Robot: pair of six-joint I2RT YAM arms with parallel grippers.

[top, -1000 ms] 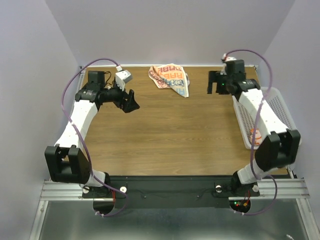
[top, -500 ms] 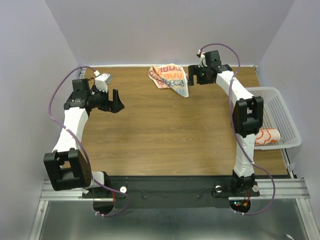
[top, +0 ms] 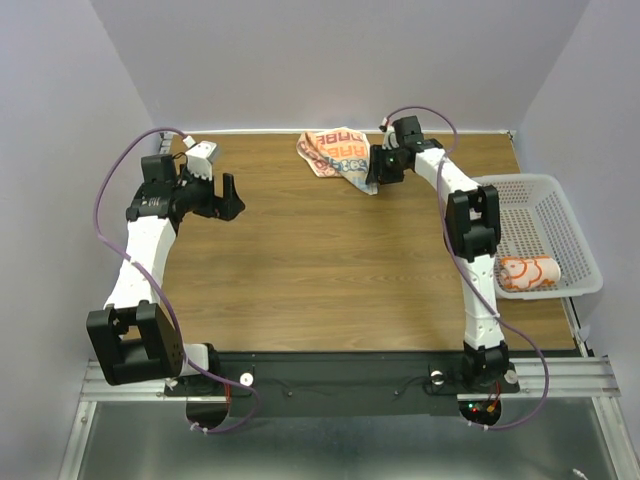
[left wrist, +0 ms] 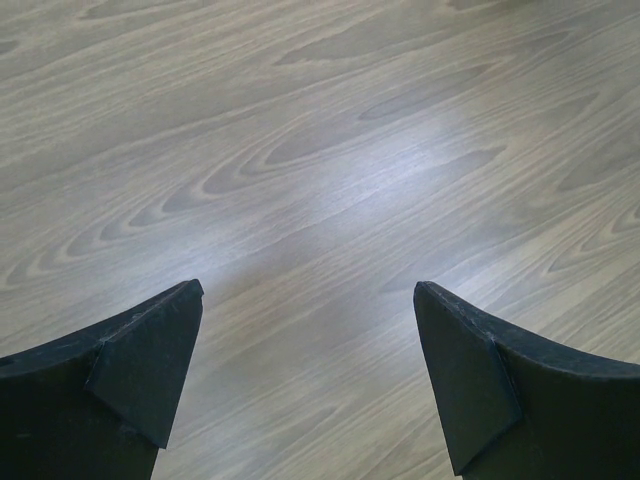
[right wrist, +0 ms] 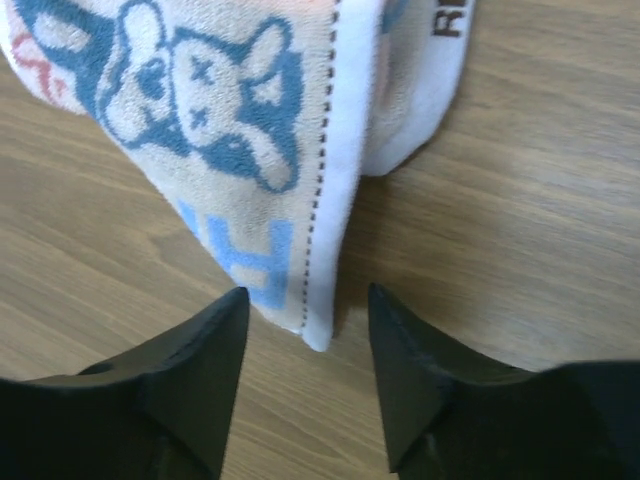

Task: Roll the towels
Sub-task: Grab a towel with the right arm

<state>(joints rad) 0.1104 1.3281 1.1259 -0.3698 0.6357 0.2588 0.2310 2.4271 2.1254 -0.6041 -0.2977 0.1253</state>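
Wood-grain worktop (top: 330,270), brownish laminate with a bit of glare on it. One towel (top: 336,157) is lying crumpled right at the far edge, roughly mid-width. It's print side up, with blue letters and a cartoon critter, and one corner trails toward the near side. A white perforated basket (top: 515,181) sits at the right edge, well apart from the towel.

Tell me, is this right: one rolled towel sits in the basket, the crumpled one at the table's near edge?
Wrong edge. The rolled towel sits in the basket, but the crumpled towel lies at the far edge of the table; the top view shows it.
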